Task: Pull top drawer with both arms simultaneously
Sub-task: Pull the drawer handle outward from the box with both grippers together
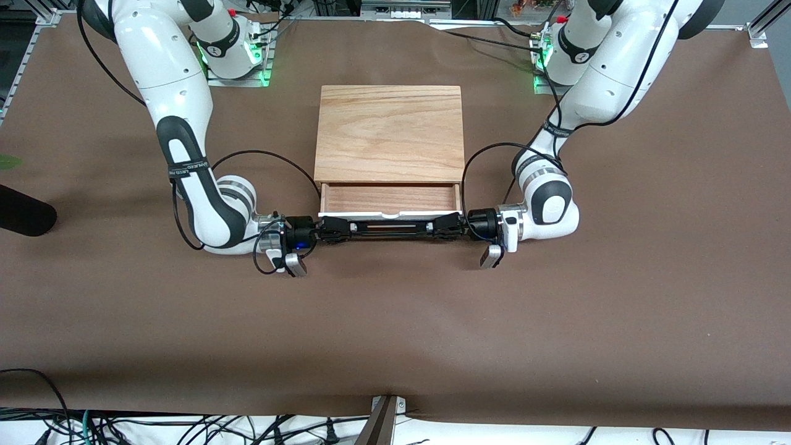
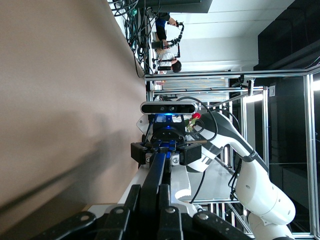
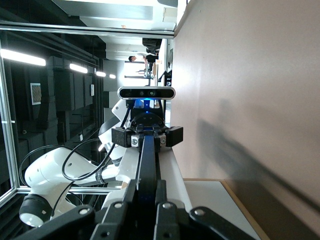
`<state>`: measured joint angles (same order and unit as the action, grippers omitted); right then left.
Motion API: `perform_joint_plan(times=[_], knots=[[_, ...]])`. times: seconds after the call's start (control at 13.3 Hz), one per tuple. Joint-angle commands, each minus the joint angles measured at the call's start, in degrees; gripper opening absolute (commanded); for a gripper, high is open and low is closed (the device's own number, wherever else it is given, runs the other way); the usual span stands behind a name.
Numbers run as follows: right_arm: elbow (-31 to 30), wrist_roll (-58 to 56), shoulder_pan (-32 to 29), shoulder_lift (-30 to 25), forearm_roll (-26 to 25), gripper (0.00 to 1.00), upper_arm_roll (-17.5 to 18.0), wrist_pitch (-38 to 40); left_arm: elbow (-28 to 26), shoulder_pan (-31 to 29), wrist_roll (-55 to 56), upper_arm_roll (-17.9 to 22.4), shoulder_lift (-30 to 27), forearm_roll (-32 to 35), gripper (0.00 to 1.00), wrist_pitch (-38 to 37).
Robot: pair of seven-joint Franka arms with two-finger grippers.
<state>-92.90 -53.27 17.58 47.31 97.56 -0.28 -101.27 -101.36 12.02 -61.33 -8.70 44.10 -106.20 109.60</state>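
The top drawer (image 1: 389,201) is partly drawn out of the cabinet (image 1: 389,133) at mid-tabletop (image 1: 395,327), its wood tray exposed; judged from this, the pull is under way with further travel possible. The left end effector (image 1: 446,225) and right end effector (image 1: 334,233) are each closed on one end of the black bar handle (image 1: 389,227). Nothing on the tabletop nearer the front camera obstructs the drawer's path.

top drawer (image 1: 389,201) partly open, left gripper (image 1: 446,224) and right gripper (image 1: 334,228) clamped on handle (image 1: 389,226) ends, brown table (image 1: 556,321)
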Motion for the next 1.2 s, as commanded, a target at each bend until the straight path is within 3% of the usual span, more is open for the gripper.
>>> perform_joint_plan(times=[0.0,0.68,0.75,0.9,1.13], knots=[[7.0,4.0,-3.8,1.4,5.1,0.0,0.1,0.0,1.3,0.2,2.4,2.4,1.2,3.2,0.0,0.8],[7.5,3.8,-4.0,2.4,4.9,0.08,0.1,0.3,5.7,0.4,3.4,4.6,4.9,3.3,0.0,-1.4],[7.5,3.9,-4.1,2.4,4.8,0.17,0.1,0.4,5.7,0.5,3.4,4.9,5.0,3.3,0.0,-1.4],[7.5,3.7,-4.1,2.4,4.7,1.0,0.1,0.5,5.7,0.5,4.1,5.0,5.0,3.2,0.0,-1.4],[7.4,3.5,-4.1,2.4,4.6,1.0,0.0,0.5,5.8,0.5,4.2,5.4,5.1,3.3,0.0,-1.7]])
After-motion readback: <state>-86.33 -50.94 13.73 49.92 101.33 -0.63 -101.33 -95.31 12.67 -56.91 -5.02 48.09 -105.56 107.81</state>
